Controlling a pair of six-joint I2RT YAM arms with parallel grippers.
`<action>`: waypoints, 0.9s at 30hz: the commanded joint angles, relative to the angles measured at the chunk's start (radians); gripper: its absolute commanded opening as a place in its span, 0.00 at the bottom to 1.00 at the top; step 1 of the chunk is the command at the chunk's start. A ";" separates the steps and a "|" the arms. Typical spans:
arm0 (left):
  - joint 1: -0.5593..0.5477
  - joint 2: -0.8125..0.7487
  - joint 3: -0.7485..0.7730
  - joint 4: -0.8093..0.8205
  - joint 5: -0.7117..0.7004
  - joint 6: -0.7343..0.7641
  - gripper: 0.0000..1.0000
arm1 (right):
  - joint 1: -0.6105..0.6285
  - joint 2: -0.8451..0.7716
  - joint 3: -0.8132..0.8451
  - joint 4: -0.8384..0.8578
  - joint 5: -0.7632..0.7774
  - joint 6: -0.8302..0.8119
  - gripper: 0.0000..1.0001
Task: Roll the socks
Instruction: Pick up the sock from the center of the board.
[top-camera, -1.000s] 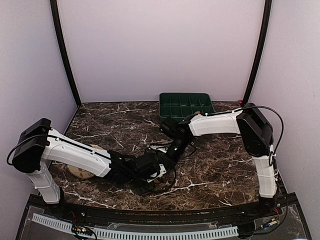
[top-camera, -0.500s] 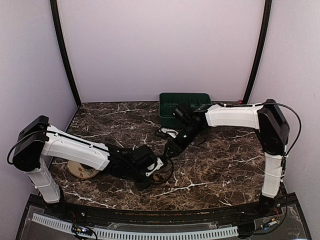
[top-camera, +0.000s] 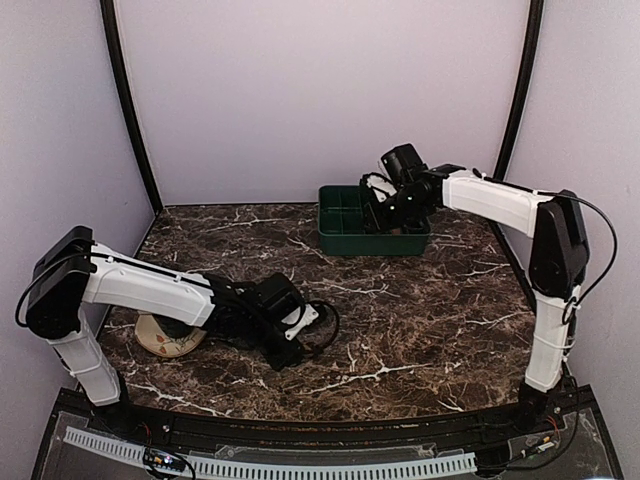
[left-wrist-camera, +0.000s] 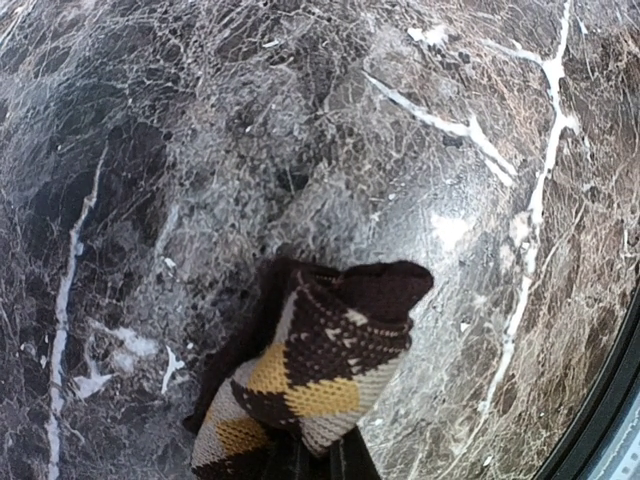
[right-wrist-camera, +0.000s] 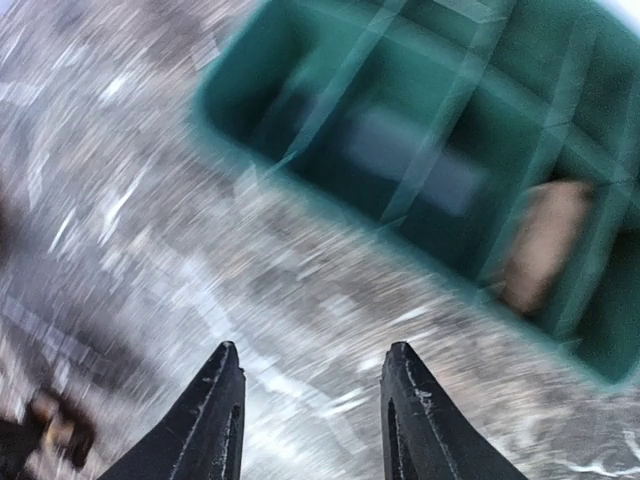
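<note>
Marble table (top-camera: 430, 330); green tray (top-camera: 372, 243) at its far edge, a blurred tan sock (right-wrist-camera: 540, 245) in one compartment; right gripper (right-wrist-camera: 312, 348) by the tray, fingers parted, empty; left gripper (top-camera: 284, 348) clenched on checked sock (left-wrist-camera: 320, 370) near front.

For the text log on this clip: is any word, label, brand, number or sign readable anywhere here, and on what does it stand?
None can be read.
The orange marks on the cream dish are too small to make out.
The green tray, the diamond-check sock and the marble table show no lettering.
The right wrist view is blurred.
</note>
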 joint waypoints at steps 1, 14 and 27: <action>0.039 0.005 -0.003 -0.104 0.027 -0.016 0.00 | -0.060 0.073 0.090 0.029 0.211 0.034 0.42; 0.143 -0.022 0.114 -0.137 0.058 0.005 0.00 | -0.173 0.361 0.437 -0.099 0.354 0.025 0.42; 0.238 -0.007 0.270 -0.164 0.061 0.028 0.00 | -0.213 0.396 0.395 -0.088 0.333 0.024 0.39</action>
